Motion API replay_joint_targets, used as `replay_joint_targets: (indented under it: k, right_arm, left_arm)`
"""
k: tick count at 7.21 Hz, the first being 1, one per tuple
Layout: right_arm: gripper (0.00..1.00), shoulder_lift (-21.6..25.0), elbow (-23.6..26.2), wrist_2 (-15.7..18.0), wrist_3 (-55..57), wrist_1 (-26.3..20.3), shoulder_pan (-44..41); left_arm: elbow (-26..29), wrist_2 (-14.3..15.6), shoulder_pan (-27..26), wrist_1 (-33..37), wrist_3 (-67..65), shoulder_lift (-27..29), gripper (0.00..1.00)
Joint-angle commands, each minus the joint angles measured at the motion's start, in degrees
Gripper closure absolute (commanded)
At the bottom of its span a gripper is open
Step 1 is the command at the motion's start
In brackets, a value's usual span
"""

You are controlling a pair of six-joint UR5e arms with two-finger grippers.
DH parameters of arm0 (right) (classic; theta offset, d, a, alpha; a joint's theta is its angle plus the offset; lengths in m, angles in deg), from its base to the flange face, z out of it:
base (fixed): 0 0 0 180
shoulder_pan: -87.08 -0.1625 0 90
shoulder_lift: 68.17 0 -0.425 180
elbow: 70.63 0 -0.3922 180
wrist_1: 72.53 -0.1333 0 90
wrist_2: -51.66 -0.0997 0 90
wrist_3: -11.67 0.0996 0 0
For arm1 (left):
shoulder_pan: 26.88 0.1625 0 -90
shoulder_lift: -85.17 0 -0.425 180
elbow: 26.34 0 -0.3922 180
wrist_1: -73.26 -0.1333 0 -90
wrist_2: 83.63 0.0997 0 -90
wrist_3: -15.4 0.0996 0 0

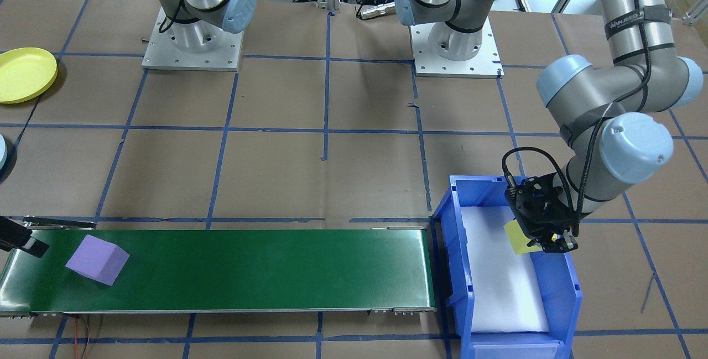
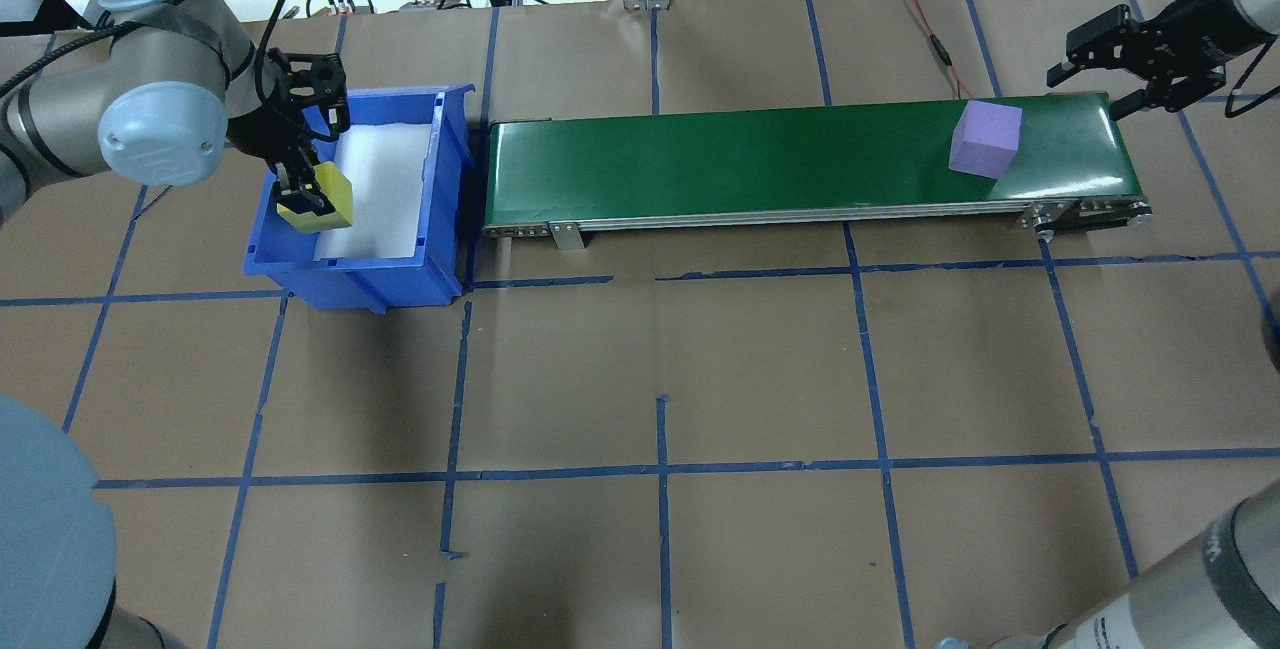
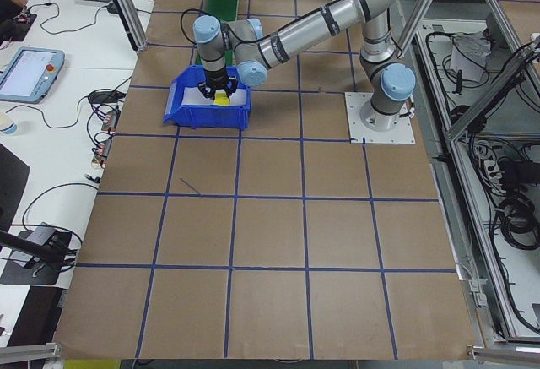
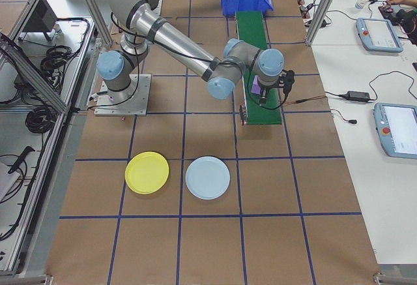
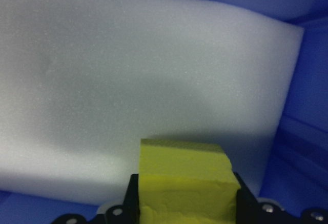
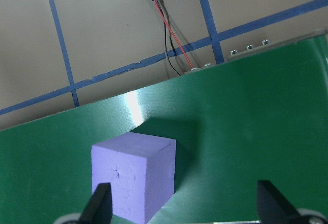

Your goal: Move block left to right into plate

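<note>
While the left gripper [image 2: 312, 197] is positioned over the blue bin [image 2: 300, 274], a yellow foam block [image 2: 322, 205] is seen clamped between its fingers [image 5: 129, 203], above the white foam pad [image 5: 128, 80] lining the bin. A purple foam block [image 2: 985, 138] is observed resting on the green conveyor belt [image 2: 750, 159], near the end farthest from the bin. The right gripper [image 2: 1135, 64] is held just beyond that end with its fingers [image 6: 100, 206] spread apart and nothing between them. The yellow plate [image 4: 147, 172] is located on the desk [image 2: 660, 379], beside a pale blue plate [image 4: 208, 177], well apart from the belt.
</note>
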Motion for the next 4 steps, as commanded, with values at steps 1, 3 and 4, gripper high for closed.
replay_joint_targets:
  k: [1, 3, 4]
  right_arm:
    - [0.00, -0.65, 0.06, 0.02, 1.11, 4.37, -0.08]
    - [0.00, -1.62, 0.23, 0.02, 1.11, 4.67, -0.08]
    - [0.00, -2.23, 0.23, 0.11, 1.11, 5.02, -0.08]
  left_arm:
    - [1.44, -0.31, -5.52, 0.48, -4.20, -6.12, 0.64]
    - [4.15, -0.22, -15.96, 0.74, -15.77, -7.90, 0.64]
    - [4.60, -1.61, -18.27, 0.66, -19.83, -7.21, 0.63]
